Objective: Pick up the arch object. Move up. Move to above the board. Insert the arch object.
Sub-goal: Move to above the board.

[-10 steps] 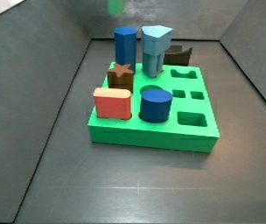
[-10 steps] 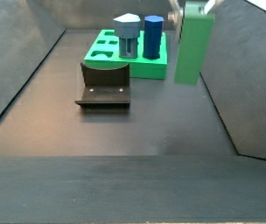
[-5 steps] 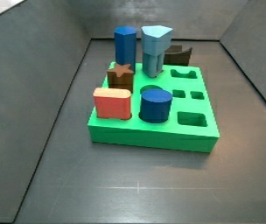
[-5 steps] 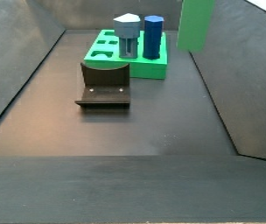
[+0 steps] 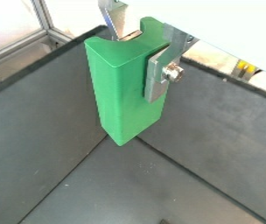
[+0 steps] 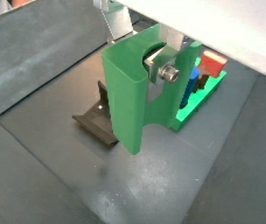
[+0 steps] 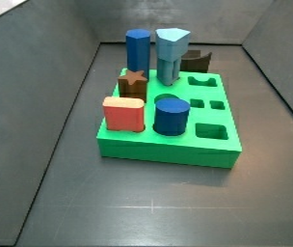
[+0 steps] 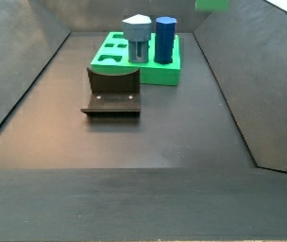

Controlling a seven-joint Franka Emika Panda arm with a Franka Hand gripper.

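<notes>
The arch object [image 5: 118,87] is a tall green block with a curved notch in its upper end, and it also shows in a wrist view [image 6: 129,96]. My gripper [image 5: 139,54] is shut on it at the notched end, one silver finger [image 5: 157,74] on each side. The gripper shows the same way in a wrist view [image 6: 142,52]. The arch hangs high above the floor. In a side view only its lower tip [image 8: 213,4] shows at the upper edge. The board [image 7: 162,147], a bright green slab with cut-outs, lies on the floor, also seen in a side view [image 8: 113,59] and in a wrist view [image 6: 201,94].
On the board stand two blue cylinders [image 7: 138,48] [image 7: 172,115], a light blue peg [image 7: 172,53], a brown star [image 7: 134,81] and a red block [image 7: 123,114]. The fixture [image 8: 112,93] stands next to the board. Grey walls enclose the floor.
The gripper has lifted the arch straight up. It has left one side view and all but left the other, where only its lower tip shows.
</notes>
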